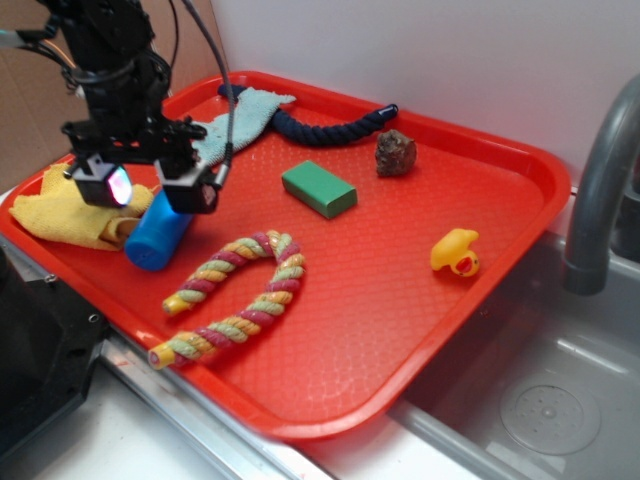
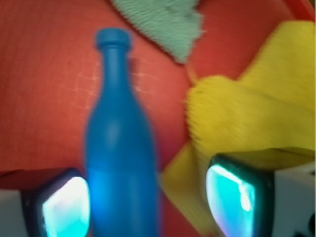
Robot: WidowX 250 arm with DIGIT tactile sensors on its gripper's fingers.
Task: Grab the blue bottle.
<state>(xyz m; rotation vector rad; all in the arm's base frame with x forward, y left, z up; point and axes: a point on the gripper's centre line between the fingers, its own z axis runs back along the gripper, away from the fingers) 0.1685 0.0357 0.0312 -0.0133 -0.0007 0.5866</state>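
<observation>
Exterior view: robot pincer (image 1: 146, 186) poised over a blue bottle (image 1: 158, 234) on a red tray (image 1: 400, 300).
Largest to smallest: the tray surface; a yellow cloth (image 1: 70, 212) at its left edge; the bottle lying beside the cloth; the pincer spread wide, fingers either side of the bottle body, gripping nothing.

You will find no text, label, brand, number or sign to read in either view. The blue bottle (image 2: 121, 148) is plain, with no print on its body or neck, and the red tray (image 1: 400, 290) shows only its moulded grid texture.
</observation>
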